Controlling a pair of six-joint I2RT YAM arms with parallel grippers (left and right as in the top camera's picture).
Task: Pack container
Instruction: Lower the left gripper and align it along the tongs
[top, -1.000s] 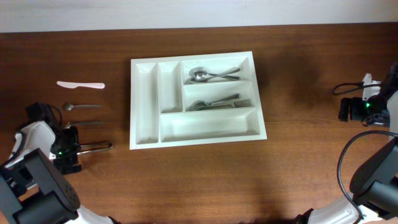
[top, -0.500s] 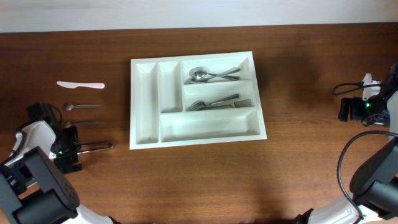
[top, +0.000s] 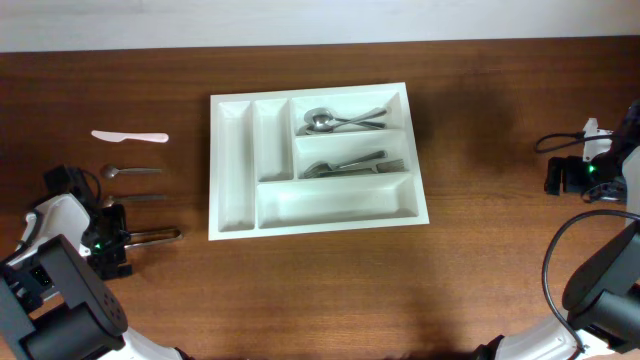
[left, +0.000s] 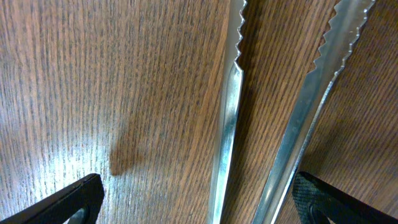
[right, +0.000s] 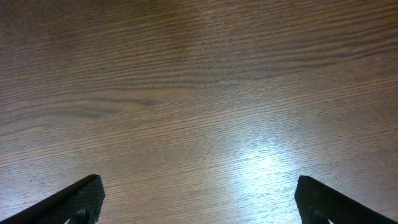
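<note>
Our left hand hangs wide open right over the metal tongs, whose serrated arms lie between its fingers, so we judge the step is picking them up. The container sits to the right of that hand, with spoons and forks in two compartments. Next we would lower, close on the tongs and carry them over; our right hand, open too, hovers above bare tabletop.

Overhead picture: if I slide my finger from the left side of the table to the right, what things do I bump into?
white plastic knife → container → right gripper
</note>
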